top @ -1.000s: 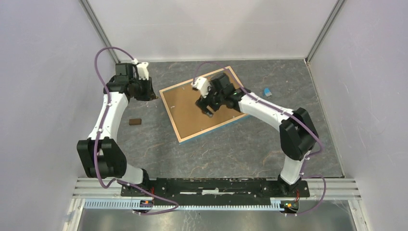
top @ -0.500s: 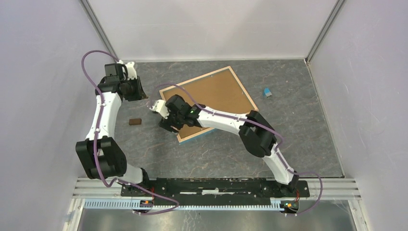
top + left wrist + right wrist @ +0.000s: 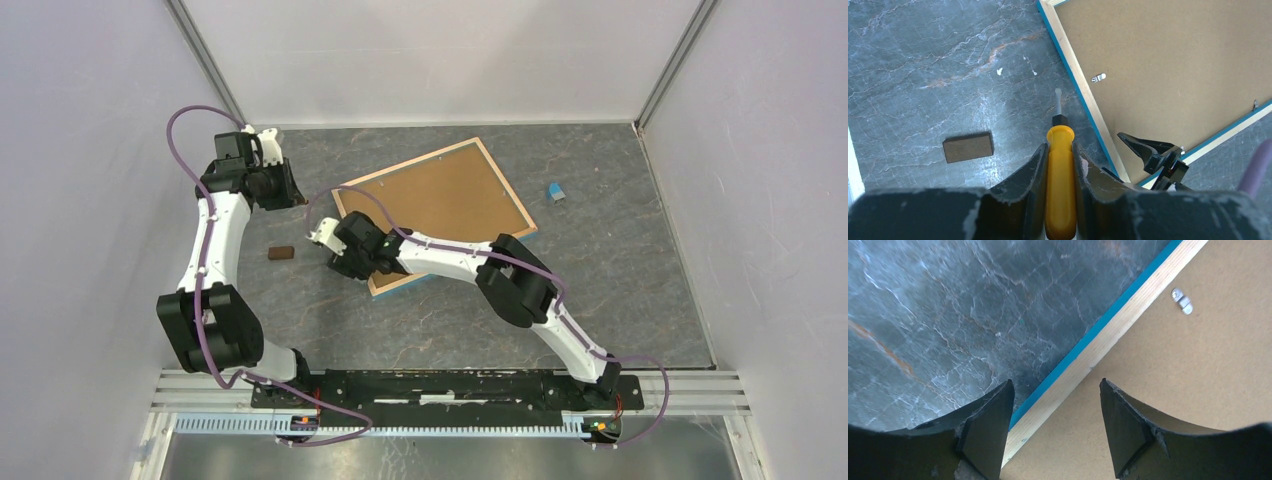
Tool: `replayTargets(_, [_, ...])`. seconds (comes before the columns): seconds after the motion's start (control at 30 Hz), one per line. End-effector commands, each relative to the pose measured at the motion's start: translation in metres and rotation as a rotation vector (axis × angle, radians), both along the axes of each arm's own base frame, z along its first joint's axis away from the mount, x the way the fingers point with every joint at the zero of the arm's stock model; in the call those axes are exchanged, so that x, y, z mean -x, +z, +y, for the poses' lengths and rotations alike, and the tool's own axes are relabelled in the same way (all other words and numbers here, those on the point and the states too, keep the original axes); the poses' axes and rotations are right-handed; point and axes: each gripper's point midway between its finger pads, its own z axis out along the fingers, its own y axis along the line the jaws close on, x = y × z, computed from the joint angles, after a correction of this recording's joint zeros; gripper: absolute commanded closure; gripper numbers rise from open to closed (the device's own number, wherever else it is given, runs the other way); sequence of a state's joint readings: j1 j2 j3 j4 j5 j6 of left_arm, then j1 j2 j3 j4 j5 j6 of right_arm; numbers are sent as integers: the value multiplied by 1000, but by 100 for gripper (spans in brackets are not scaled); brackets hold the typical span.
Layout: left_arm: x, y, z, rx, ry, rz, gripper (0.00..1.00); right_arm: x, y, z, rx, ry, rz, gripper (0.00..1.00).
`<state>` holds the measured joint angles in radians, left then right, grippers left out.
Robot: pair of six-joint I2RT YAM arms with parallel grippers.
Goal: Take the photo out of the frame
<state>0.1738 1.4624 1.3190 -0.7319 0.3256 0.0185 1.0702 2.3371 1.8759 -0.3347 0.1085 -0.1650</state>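
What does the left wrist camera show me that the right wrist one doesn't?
Left wrist only: the yellow-handled screwdriver clamped in the left gripper, its tip beside the frame, and a small brown block on the table. Right wrist only: a close view of the frame's blue-and-wood edge running between the open fingers of the right gripper. Both: the frame lying back up, a metal tab on its fibreboard, and the table.

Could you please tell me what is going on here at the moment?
The frame lies face down on the table, brown back up, so the photo is hidden. The left tool grips a yellow-handled screwdriver beside the frame's left edge. The right tool hangs open astride that edge near the front corner, holding nothing. The back is not yet off.
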Motion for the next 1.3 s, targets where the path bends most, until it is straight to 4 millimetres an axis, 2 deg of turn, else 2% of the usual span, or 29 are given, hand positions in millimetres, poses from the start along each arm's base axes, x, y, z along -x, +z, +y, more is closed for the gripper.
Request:
replayTargets(0.0, [2, 13, -4, 4, -39, -50, 98, 7, -14, -4, 39, -12, -26, 31])
replayTargets(0.1, [2, 14, -5, 5, -48, -48, 98, 25, -29, -11, 73, 24, 16, 37])
replayTargets(0.17, [3, 14, -5, 1, -54, -46, 98, 39, -33, -17, 84, 62, 48, 49])
replayTargets(0.27, [3, 14, -3, -16, -60, -39, 98, 61, -44, -38, 138, 146, 64, 71])
replayTargets(0.4, [2, 17, -1, -35, -79, -42, 98, 85, -53, -73, 236, 280, 47, 86])
replayTargets(0.6, [2, 14, -7, -51, -129, -30, 98, 107, -62, -138, 383, 443, -15, 97])
replayTargets(0.8, [10, 5, -22, -90, -244, -5, 98, 125, -68, -194, 467, 477, -17, 100])
replayTargets(0.9, [17, 1, -34, -129, -330, 9, 98, 136, -68, -215, 468, 486, 7, 100])
replayTargets(1.0, [22, -6, -42, -204, -385, 21, 98, 145, -67, -230, 454, 480, 21, 97])
replayTargets(1.03, [23, -7, -52, -226, -421, 19, 98, 148, -68, -236, 454, 482, 28, 96])
replayTargets(1.1, [24, -10, -60, -255, -453, 23, 98, 152, -69, -244, 447, 478, 32, 95])
replayTargets(1.27, [17, -12, -73, -327, -485, 14, 98, 160, -70, -257, 427, 465, 45, 90])
